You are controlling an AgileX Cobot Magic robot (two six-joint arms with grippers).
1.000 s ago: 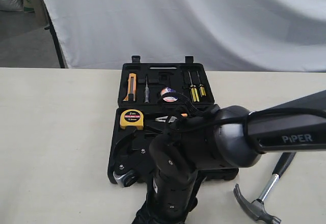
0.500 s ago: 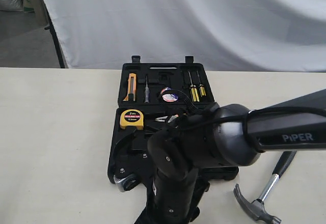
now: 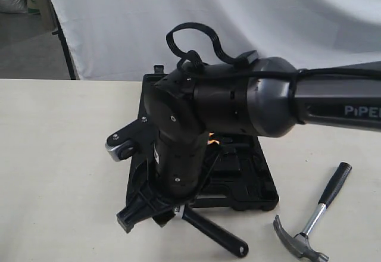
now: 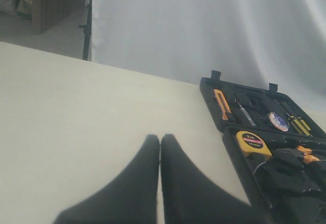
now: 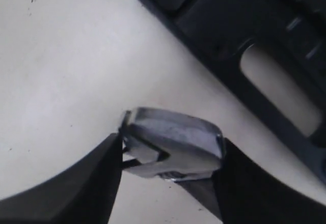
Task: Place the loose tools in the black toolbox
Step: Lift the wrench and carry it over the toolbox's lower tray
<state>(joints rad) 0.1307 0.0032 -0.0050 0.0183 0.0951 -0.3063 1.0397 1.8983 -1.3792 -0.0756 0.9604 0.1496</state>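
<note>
My right gripper [image 5: 168, 155] is shut on the silver adjustable wrench [image 5: 173, 142], holding it by the head. It hangs over the table just in front of the black toolbox [image 5: 244, 46]. In the exterior view the wrench's dark handle [image 3: 214, 238] sticks out toward the right from the right gripper [image 3: 172, 214], past the black toolbox's [image 3: 253, 193] front edge. The claw hammer [image 3: 309, 226] lies on the table to the right. The tape roll [image 4: 278, 121] sits in the toolbox's [image 4: 230, 132] far half. My left gripper [image 4: 160, 140] is shut and empty over bare table.
A yellow tape measure [image 4: 249, 142], orange-handled pliers [image 4: 303, 155], an orange knife [image 4: 221, 104] and screwdrivers [image 4: 298, 124] sit in the case. The right arm [image 3: 238, 104] hides most of the case in the exterior view. A white curtain [image 3: 238, 18] hangs behind the table.
The right arm has swung up and turned over the toolbox, now hiding its contents. The wrench shows in its gripper in front of the case. The hammer has not moved.
</note>
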